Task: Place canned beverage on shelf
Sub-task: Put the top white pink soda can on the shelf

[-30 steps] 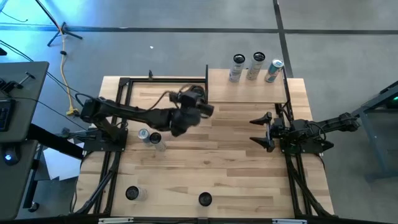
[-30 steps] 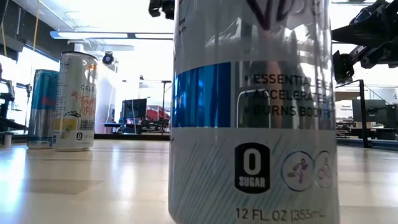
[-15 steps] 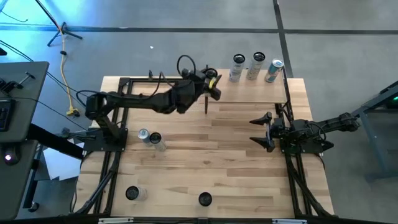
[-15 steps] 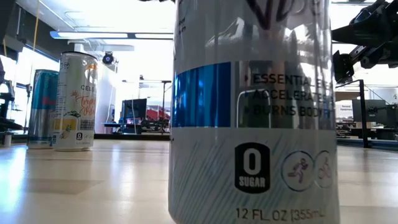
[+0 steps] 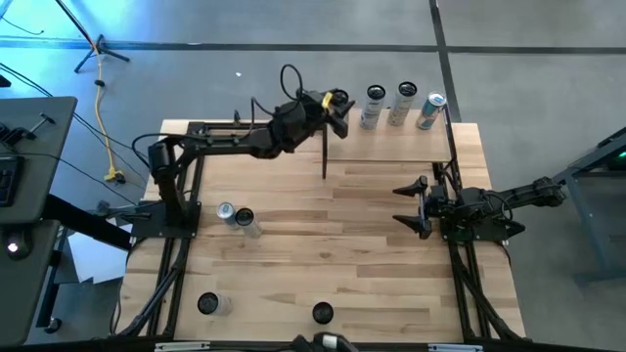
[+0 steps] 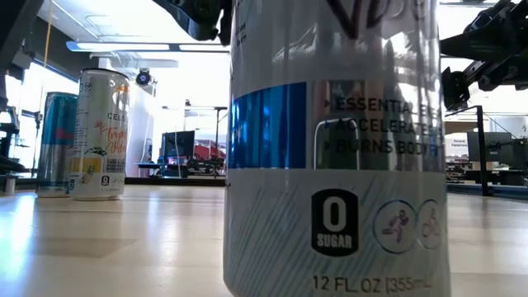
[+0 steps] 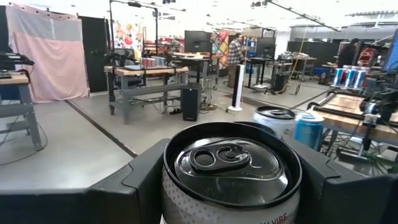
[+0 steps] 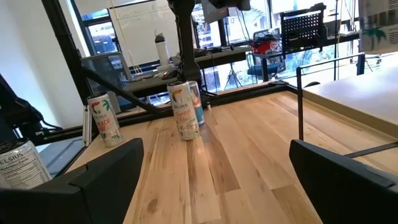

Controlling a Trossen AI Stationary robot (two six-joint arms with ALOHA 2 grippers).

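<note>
Over shelf [image 5: 391, 137] left end, can [image 7: 231, 171] is gripped upright by left gripper [image 5: 335, 103], lined up beside three cans [image 5: 402, 106] already placed. Right gripper [image 5: 413, 207] is parked wide open, empty, near table's right edge.

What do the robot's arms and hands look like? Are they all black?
Mostly, yes. Both arms are dark, thin and jointed, with black cables looping off them. The left hand has a small yellow patch beside it, and its fingers are wide, flat, matte black slabs. The right hand is black too, ending in two pointy prongs.
</note>
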